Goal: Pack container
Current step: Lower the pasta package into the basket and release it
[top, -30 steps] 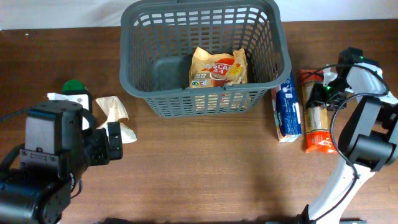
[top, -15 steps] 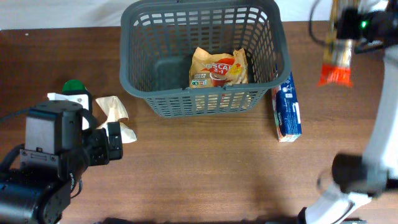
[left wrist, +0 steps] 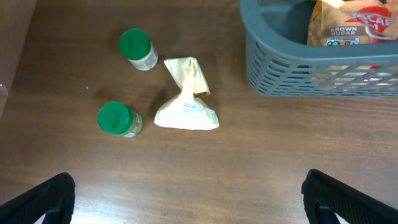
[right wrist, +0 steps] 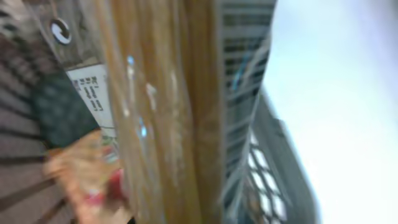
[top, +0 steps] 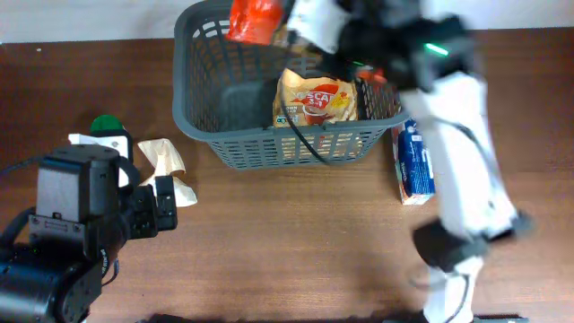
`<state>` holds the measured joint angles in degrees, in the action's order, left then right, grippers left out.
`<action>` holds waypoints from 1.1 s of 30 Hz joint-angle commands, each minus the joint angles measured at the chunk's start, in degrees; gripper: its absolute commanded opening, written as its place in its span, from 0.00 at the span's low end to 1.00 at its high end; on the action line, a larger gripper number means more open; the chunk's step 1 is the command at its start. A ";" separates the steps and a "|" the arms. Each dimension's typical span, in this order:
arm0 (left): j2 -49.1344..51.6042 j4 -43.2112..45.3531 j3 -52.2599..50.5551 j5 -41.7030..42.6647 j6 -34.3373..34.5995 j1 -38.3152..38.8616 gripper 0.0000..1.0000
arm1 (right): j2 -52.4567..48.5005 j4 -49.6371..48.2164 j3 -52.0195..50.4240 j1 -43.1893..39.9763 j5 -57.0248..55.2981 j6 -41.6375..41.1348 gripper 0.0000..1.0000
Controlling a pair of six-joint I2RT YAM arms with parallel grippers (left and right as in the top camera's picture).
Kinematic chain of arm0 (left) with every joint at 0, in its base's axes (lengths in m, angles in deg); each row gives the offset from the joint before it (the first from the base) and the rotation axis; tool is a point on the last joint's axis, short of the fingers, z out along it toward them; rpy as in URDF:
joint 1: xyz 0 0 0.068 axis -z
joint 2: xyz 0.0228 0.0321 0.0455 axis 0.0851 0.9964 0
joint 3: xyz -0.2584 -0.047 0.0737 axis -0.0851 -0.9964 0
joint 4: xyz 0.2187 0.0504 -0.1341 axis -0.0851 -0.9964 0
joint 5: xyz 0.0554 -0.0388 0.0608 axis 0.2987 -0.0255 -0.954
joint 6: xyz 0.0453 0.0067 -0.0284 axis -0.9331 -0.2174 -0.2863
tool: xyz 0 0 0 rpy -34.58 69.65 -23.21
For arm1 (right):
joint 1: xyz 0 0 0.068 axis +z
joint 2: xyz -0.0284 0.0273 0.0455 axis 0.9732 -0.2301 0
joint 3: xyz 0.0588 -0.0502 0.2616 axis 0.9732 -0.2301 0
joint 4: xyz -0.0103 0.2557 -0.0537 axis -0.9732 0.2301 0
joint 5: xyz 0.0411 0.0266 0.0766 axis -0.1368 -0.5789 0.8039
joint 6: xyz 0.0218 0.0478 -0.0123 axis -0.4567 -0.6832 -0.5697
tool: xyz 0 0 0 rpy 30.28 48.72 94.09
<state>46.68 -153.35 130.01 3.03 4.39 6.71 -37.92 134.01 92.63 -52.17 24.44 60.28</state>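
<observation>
The dark grey basket (top: pixel 202 117) stands at the back middle with a brown sugar packet (top: pixel 314 99) inside. My right gripper (top: pixel 289 20), blurred by motion, is shut on an orange spaghetti packet (top: pixel 255 18) and holds it above the basket. In the right wrist view the packet (right wrist: pixel 161 112) fills the frame, with basket lattice (right wrist: pixel 249 124) beside it; the fingers are hidden. My left gripper (top: pixel 166 205) is open wide and empty above the table (left wrist: pixel 199 205), left of the basket (left wrist: pixel 298 68).
A blue box (top: pixel 415 161) lies right of the basket. Two green-lidded jars (left wrist: pixel 135 48) (left wrist: pixel 117 118) and a tied cream bag (left wrist: pixel 186 102) lie at the left, just beyond my left gripper. The right arm crosses above the basket's right side.
My right arm lifted the orange packet from the table at the right and swung it left, over the basket. The left arm has not moved.
</observation>
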 commanded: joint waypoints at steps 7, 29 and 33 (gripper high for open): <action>-0.24 -0.09 0.22 -0.63 0.15 -0.31 0.99 | -17.75 -8.52 0.90 0.15 -4.59 -9.20 0.05; -0.24 -0.09 0.22 -0.63 0.13 -0.31 0.99 | 9.35 13.75 5.73 -35.87 1.09 -53.40 0.84; -0.24 -0.09 0.22 -0.63 0.13 -0.31 0.99 | 4.04 16.44 -0.50 -42.03 4.57 -53.35 0.81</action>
<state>46.68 -153.37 130.04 3.03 4.39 6.71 -26.29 149.05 98.16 -90.31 22.10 10.30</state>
